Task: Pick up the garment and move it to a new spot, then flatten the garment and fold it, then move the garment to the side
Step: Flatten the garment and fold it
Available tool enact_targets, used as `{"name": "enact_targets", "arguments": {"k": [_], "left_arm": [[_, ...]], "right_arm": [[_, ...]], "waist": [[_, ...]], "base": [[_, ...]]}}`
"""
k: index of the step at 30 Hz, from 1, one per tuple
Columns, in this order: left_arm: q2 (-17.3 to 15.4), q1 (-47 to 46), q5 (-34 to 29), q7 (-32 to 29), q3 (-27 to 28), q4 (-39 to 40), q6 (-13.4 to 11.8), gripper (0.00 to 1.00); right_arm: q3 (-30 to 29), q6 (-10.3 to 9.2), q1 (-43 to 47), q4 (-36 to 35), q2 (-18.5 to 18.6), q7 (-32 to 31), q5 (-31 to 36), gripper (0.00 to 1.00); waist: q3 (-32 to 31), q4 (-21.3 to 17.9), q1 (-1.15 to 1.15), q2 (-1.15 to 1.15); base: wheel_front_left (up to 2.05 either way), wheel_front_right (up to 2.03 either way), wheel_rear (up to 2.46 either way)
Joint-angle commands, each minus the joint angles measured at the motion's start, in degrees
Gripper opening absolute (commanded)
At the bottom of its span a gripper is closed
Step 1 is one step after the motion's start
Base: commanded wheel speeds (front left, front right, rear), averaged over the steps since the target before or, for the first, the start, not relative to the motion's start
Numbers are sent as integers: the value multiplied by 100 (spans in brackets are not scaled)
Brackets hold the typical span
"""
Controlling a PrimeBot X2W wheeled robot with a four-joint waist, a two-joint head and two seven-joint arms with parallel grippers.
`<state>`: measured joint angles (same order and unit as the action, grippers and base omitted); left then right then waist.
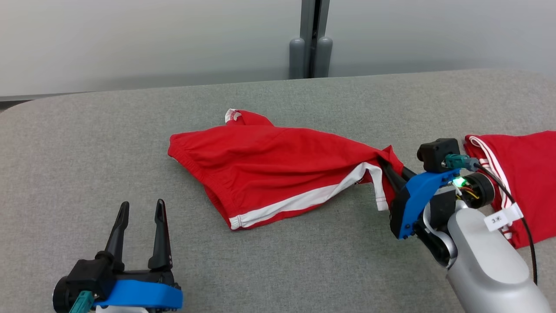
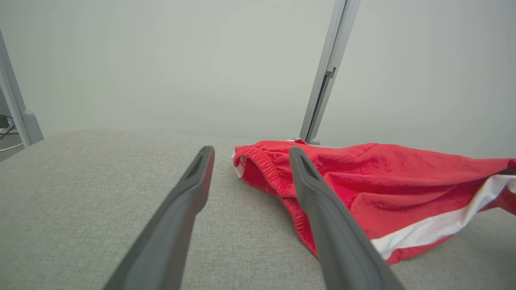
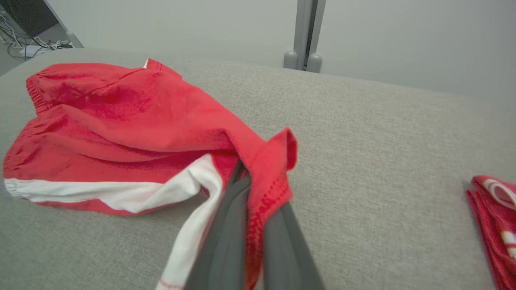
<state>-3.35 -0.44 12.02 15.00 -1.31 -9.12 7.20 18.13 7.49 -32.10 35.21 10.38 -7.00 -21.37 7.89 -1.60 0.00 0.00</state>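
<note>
Left jaws stand wide and empty near the garment [image 1: 278, 169], whose hem the right jaws clamp.

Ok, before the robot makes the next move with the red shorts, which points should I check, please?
1. Right gripper shut on the red shorts' hem: ok.
2. Left gripper open: ok.
3. Left gripper apart from the shorts: ok.
4. Shorts lying flat on the table: not ok, wrinkled.
5. Second red garment apart from the shorts: ok.
6. How many layers are pinched: cannot tell.
</note>
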Motion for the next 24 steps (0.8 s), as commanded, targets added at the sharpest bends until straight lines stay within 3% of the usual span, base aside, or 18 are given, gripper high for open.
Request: {"name": "enact_targets", "arguments": {"k": [1, 6, 11, 19, 24], "left_arm": [[-43, -124, -39, 24, 5, 30, 40, 100], [-58, -193, -62, 24, -19, 14, 40, 100], [-69, -150, -51, 24, -17, -35, 41, 100], [-73, 36, -40, 25, -7, -76, 41, 100], [-90, 157, -58, 25, 9, -95, 41, 100]], "right_arm": [[30, 1, 196, -158, 131, -41, 272, 100], [-2, 1, 466, -394, 403, 10, 796, 100], [-514, 1, 972, -830, 574, 428, 1056, 100], [-1754, 1, 2079, -1855, -48, 1201, 1329, 100], [-2163, 1, 2680, -2382, -436, 1380, 1497, 100]], "waist": [[46, -42, 0, 0], [65, -72, 0, 0], [-65, -64, 0, 0], [-329, -53, 0, 0], [-478, -61, 0, 0]], "base": [[0, 0, 0], [0, 0, 0], [0, 0, 0], [0, 0, 0], [0, 0, 0]]}}
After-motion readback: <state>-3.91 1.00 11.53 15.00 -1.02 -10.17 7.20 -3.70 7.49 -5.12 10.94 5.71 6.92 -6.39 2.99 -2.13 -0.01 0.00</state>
